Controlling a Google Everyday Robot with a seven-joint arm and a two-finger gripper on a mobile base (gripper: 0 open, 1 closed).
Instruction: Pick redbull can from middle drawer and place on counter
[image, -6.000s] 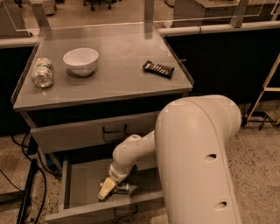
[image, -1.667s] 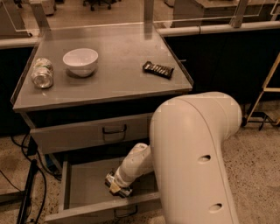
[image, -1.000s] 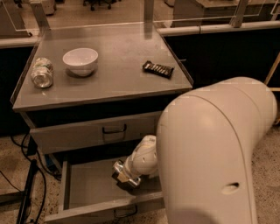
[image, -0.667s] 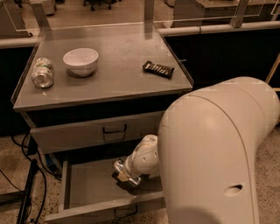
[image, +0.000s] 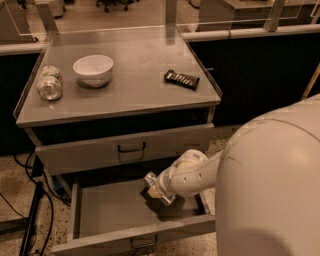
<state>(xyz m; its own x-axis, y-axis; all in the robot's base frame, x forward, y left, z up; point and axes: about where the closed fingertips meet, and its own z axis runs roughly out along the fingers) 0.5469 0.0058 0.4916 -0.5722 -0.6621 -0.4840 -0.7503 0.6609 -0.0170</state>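
The middle drawer (image: 107, 210) is pulled open below the closed top drawer (image: 125, 150). My gripper (image: 156, 191) is inside the open drawer, a little above its floor, at the end of the white arm (image: 192, 172). It is shut on the redbull can (image: 151, 180), a small silvery can that sticks out tilted toward the upper left between the pale fingers. The counter (image: 140, 95) is the flat steel top of the cabinet, above and behind the gripper.
On the counter stand a white bowl (image: 93, 69), a silvery drink can (image: 49, 84) lying at the left rim, and a dark snack bar (image: 181, 78) at the right. My large white arm housing (image: 270, 190) fills the right foreground. Cables (image: 30, 220) hang at the left.
My gripper went down onto the drawer floor, closed on the can, and now sits slightly higher and further right with the can in it.
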